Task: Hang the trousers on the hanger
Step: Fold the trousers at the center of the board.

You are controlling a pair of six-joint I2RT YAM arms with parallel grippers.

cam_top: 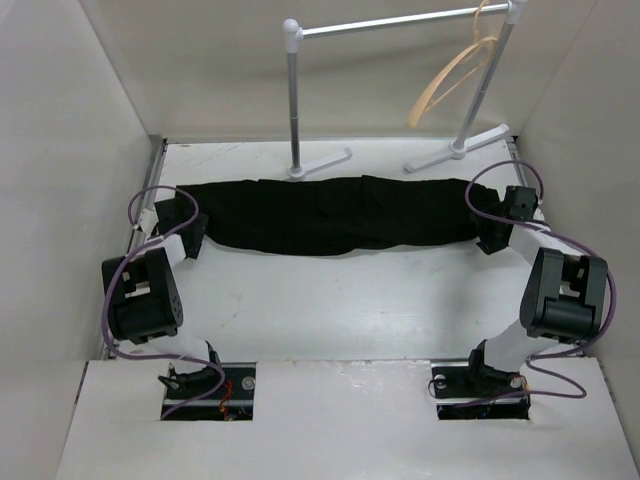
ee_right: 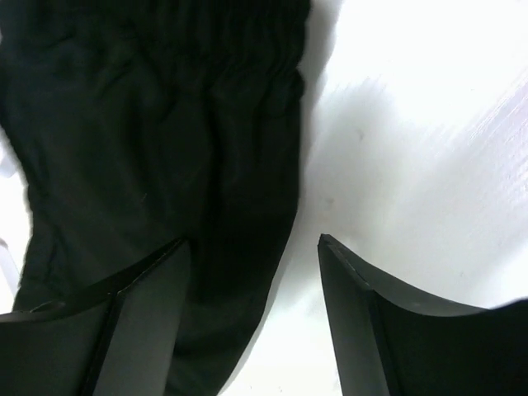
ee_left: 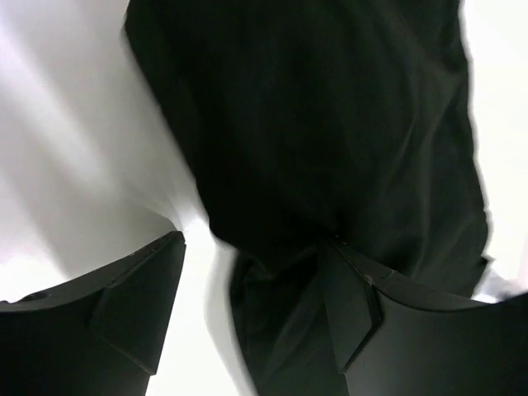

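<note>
The black trousers (cam_top: 335, 215) lie stretched flat across the white table from left to right. The tan wooden hanger (cam_top: 452, 75) hangs by its hook from the rack's rail at the back right. My left gripper (cam_top: 190, 232) is open at the trousers' left end; in the left wrist view (ee_left: 252, 247) its jaws straddle the cloth's edge (ee_left: 330, 124). My right gripper (cam_top: 490, 235) is open at the right end; in the right wrist view (ee_right: 252, 247) its jaws straddle the gathered waistband edge (ee_right: 165, 124).
A white-and-silver pole rack (cam_top: 293, 100) stands at the back on two white feet (cam_top: 455, 152). White walls close in the table (cam_top: 330, 310) on left, right and back. Purple cables (cam_top: 150, 200) loop beside both arms.
</note>
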